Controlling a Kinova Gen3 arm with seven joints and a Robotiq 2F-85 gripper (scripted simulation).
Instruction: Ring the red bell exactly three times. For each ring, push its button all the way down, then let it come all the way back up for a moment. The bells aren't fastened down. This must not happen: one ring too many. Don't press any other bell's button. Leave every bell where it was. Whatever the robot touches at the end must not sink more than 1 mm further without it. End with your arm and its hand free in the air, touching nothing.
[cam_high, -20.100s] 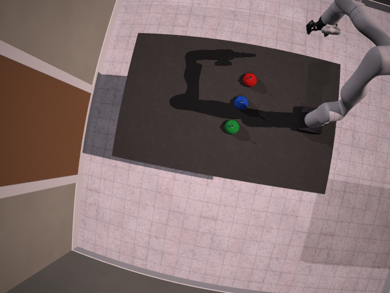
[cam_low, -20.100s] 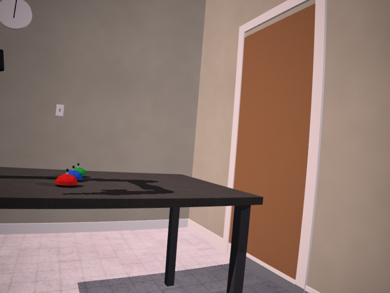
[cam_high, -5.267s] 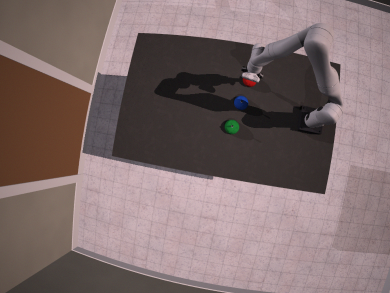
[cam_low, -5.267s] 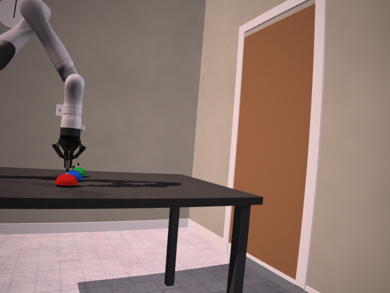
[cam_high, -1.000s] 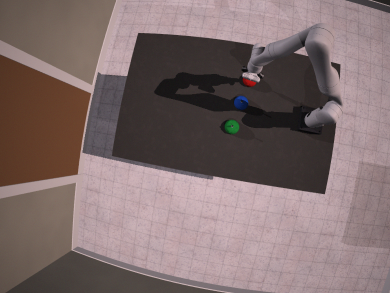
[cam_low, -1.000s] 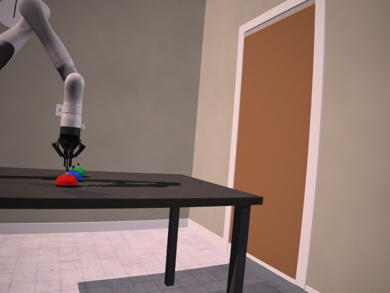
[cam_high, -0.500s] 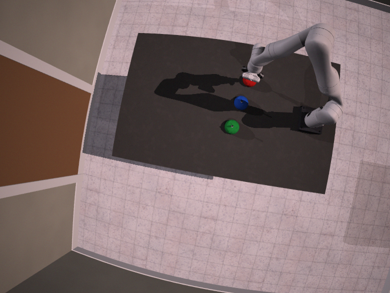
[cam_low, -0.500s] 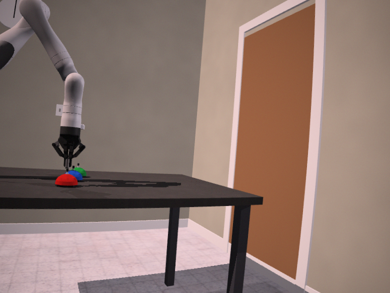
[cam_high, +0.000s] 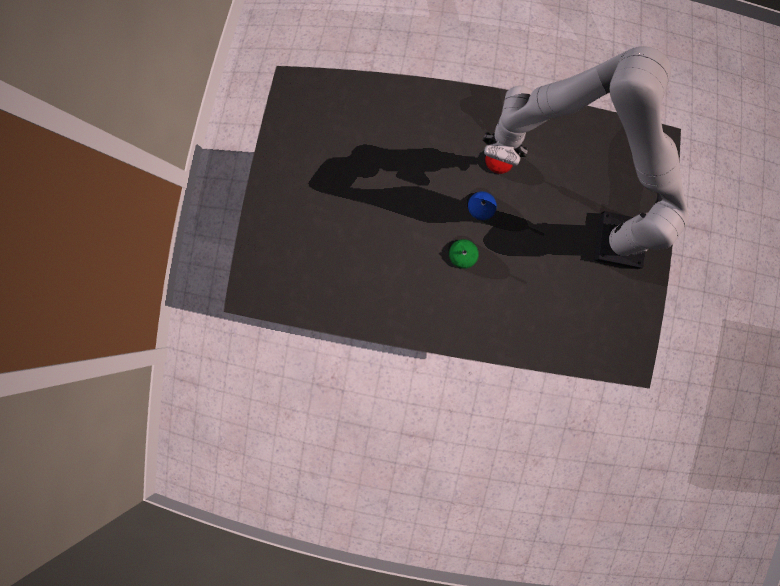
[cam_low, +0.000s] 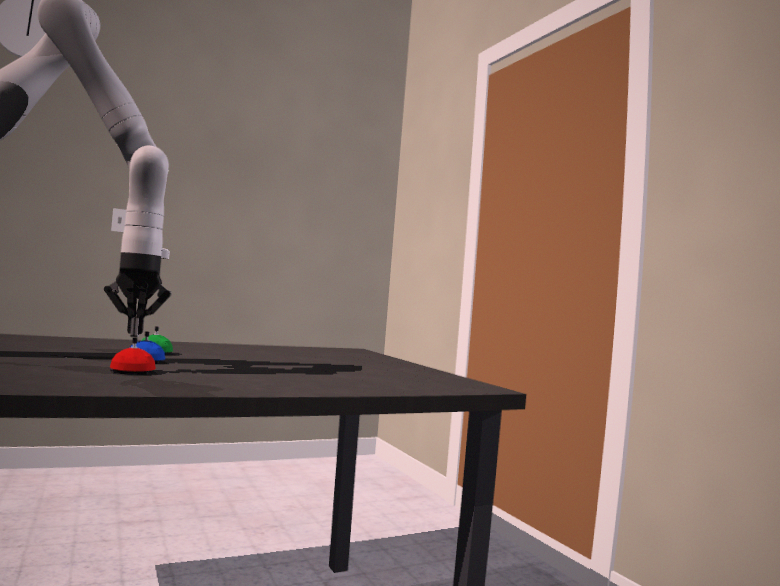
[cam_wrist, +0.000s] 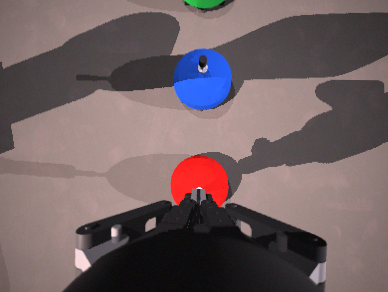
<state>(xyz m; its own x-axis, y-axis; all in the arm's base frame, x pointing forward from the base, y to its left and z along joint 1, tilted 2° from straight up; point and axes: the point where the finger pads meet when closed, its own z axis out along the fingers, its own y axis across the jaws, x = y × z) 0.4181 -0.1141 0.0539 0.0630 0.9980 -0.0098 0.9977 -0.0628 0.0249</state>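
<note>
Matte dark table (cam_low: 315, 378) carries 3 glossy domes; pincer (cam_low: 134, 332), pressed together, points down over red bell (cam_low: 132, 361)

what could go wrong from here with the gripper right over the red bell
The shut gripper points straight down at the red bell button, so an off-centre push could slide the bell along the table. The blue bell stands close by, so sideways drift could press its button. Lingering on the button could spoil the release.

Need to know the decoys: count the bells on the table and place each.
3. The red bell sits under the shut gripper; the blue bell is in the middle; the green bell is at the row's far end. None seems hidden.
</note>
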